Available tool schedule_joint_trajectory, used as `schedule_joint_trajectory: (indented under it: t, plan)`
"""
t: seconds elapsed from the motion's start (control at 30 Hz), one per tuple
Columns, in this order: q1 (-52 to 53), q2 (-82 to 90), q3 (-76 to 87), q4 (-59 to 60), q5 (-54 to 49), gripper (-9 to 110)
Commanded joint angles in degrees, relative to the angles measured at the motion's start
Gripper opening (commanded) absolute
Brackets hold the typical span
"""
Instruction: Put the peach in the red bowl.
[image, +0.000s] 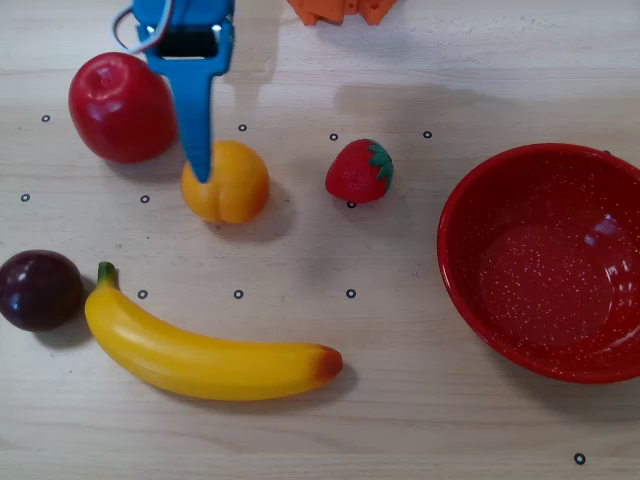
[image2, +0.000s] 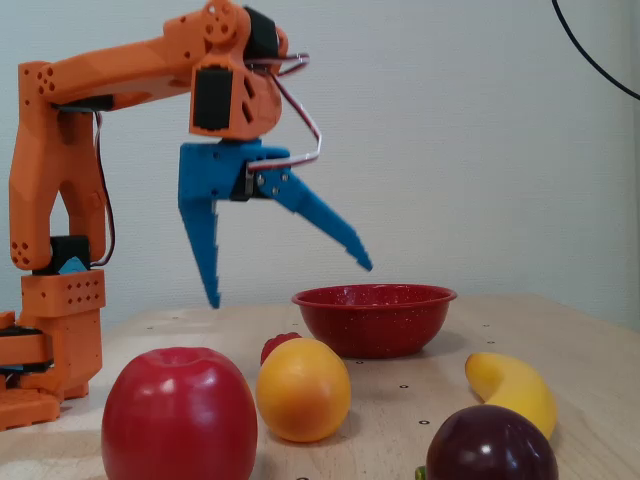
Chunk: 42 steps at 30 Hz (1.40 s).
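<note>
The gripper (image2: 290, 285) is being held wide open above the table (image2: 560, 345) in the fixed view, nothing between its blue fingers. In the overhead view only one finger (image: 200, 120) is being shown, its tip overlapping the peach (image: 226, 182); the other is cut off at the top edge. The peach is lying between the red apple (image: 120, 107) and the strawberry (image: 359, 171). The red bowl (image: 470, 190) is being cropped at the right edge, well apart.

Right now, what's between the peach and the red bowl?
Overhead view: only the strawberry sits between the peach and the red bowl, nearer the peach.
</note>
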Motion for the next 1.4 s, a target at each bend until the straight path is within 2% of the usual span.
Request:
schedule_joint_trajectory:
  t: [0.0, 0.37, 0.6, 1.37]
  plan:
    - [-2.3, 1.0, -1.5, 0.9, 3.5, 60]
    - [-2.5, -4.1, 2.6, -4.7, 6.8, 62]
    - [-0.8, -8.5, 2.5, -8.2, 4.2, 62]
    - [3.0, -19.5, -4.4, -13.2, 3.7, 62]
